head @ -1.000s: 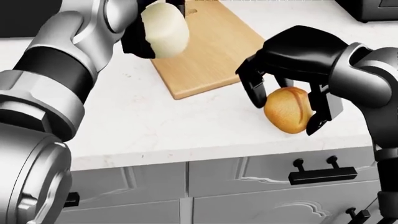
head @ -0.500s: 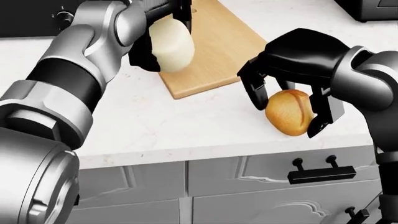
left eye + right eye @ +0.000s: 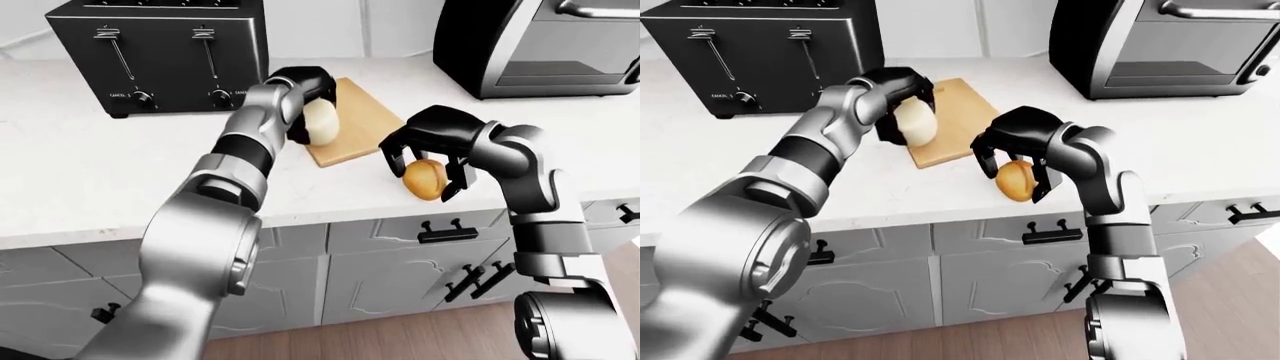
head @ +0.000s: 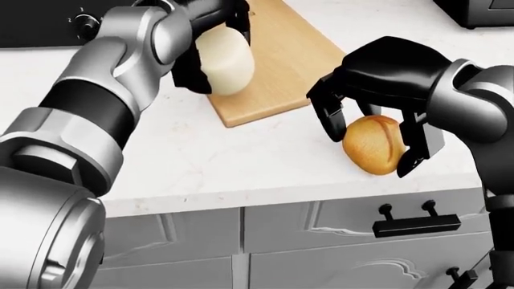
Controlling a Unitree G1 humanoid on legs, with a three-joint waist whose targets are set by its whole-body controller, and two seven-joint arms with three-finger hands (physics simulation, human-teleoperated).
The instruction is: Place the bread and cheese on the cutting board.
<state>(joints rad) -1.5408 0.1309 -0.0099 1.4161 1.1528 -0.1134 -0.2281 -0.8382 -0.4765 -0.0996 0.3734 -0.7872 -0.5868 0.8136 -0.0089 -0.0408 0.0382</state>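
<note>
2 hands are loaded over the white counter, each with 1 of the foods. At the far left of the left-eye view a black toaster stands against the wall, its 2 levers and 2 knobs facing the camera. Just right of it, the left hand has its dark fingers closed round the cheese, a pale rounded block held above the left edge of the cutting board; whether the cheese touches the wood cannot be told from any view. The board is a light wooden slab lying flat on the counter, angled so that 1 corner points toward the bottom of the head view.

Right of the board, the right hand grips the bread, a golden-brown roll that hangs below the black palm with fingers clamped on its left and right sides. In the head view the roll sits near the counter's lower edge, apart from the board and off its right corner; it looks lifted clear of the surface.

At the upper right of the eye views a dark toaster oven stands on the counter. Beneath the counter run grey cabinet drawers with black handles.
</note>
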